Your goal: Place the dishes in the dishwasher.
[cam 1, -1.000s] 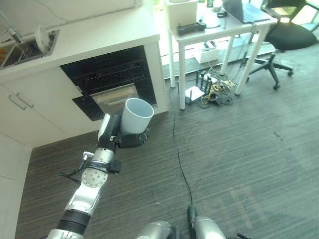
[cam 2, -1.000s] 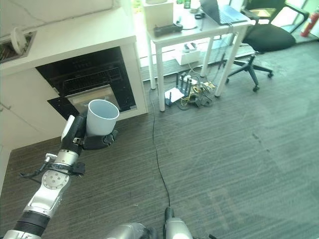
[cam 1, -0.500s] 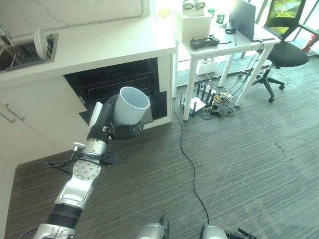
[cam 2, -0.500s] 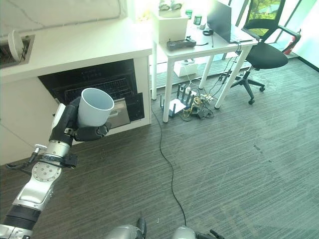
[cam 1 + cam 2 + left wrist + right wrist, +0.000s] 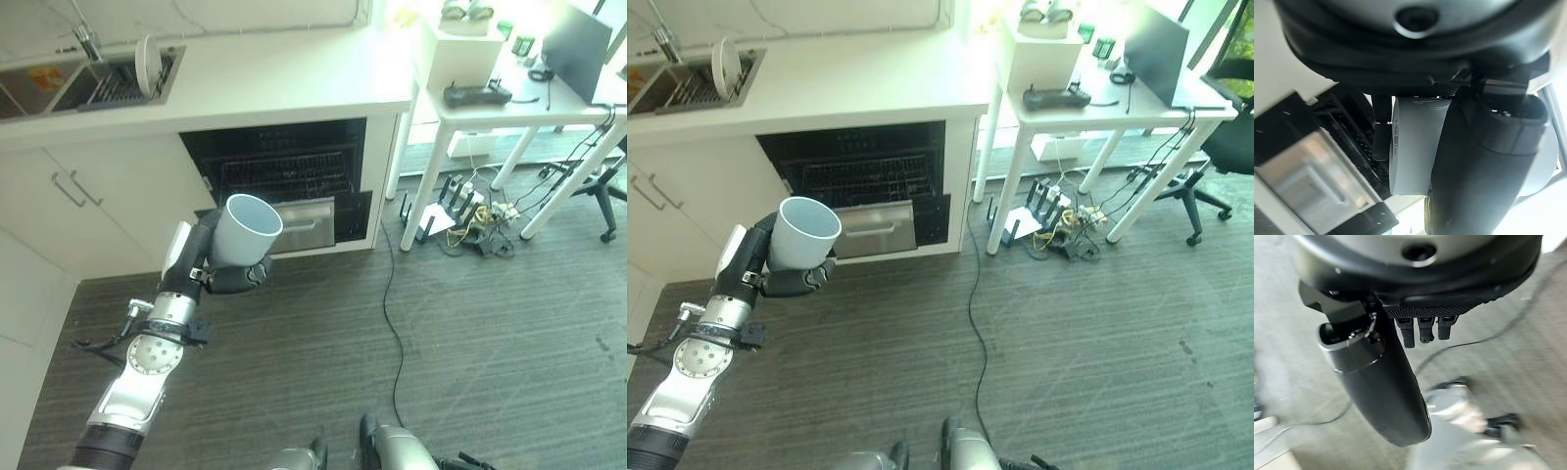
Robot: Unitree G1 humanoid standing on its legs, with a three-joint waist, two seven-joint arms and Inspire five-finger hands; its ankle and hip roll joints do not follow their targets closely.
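the left hand (image 5: 201, 262) has its fingers and thumb wrapped round a white cup (image 5: 246, 230), mouth up and tipped a little, held above the dark striped floor (image 5: 490, 323) just in front of the dishwasher (image 5: 279, 181); in the left wrist view the thumb lies across the cup's side, with the dishwasher rack past it; so the cup is in the hand, not in the machine yet; the dishwasher sits open under the white counter (image 5: 274, 83), its wire rack (image 5: 284, 174) showing inside and a silver panel (image 5: 304, 223) at the bottom front; up on the counter to the left there's a sink (image 5: 108, 83) with a plate (image 5: 147, 67) standing on edge in it; white cabinets (image 5: 88, 196) run to the left of the dishwasher; off to the right is a white desk (image 5: 519, 93) with a white box (image 5: 460, 54), a black controller (image 5: 475, 93) and a laptop (image 5: 578, 44) on it, plus a tangle of wires (image 5: 470, 211) on the floor underneath; the right hand (image 5: 1386, 382) shows in its own wrist view, hanging over the floor, fingers spread nearly open with nothing in them.
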